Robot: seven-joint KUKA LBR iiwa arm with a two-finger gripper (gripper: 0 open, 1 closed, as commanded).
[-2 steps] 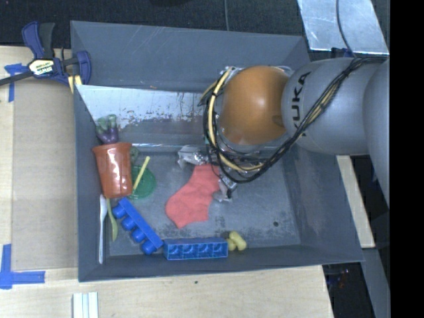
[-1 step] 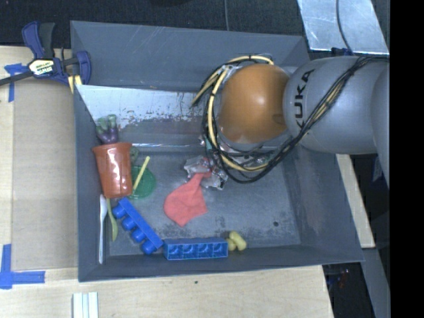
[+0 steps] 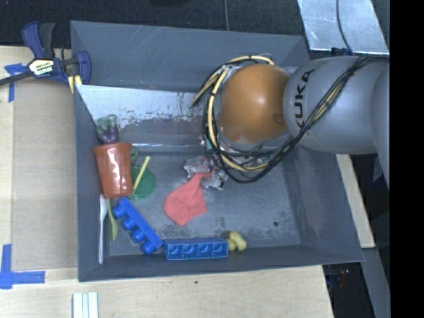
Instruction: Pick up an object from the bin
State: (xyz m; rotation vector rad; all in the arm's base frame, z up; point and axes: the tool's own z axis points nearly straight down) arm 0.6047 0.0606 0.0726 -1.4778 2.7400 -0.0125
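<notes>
My gripper (image 3: pixel 207 173) hangs low over the middle of the bin, mostly hidden under the arm's orange dome. Just below and left of it lies a soft red, pear-shaped thing (image 3: pixel 185 204). Its narrow upper tip reaches up to the gripper's metal parts and seems to touch them. Whether that tip is held I cannot make out.
Along the left wall stand a brown-orange cup (image 3: pixel 114 169), a purple and green toy (image 3: pixel 107 130) and a green disc with a yellow stick (image 3: pixel 142 179). Two blue toy bricks (image 3: pixel 136 227) (image 3: pixel 196 250) and a small yellow piece (image 3: pixel 237 241) line the front wall.
</notes>
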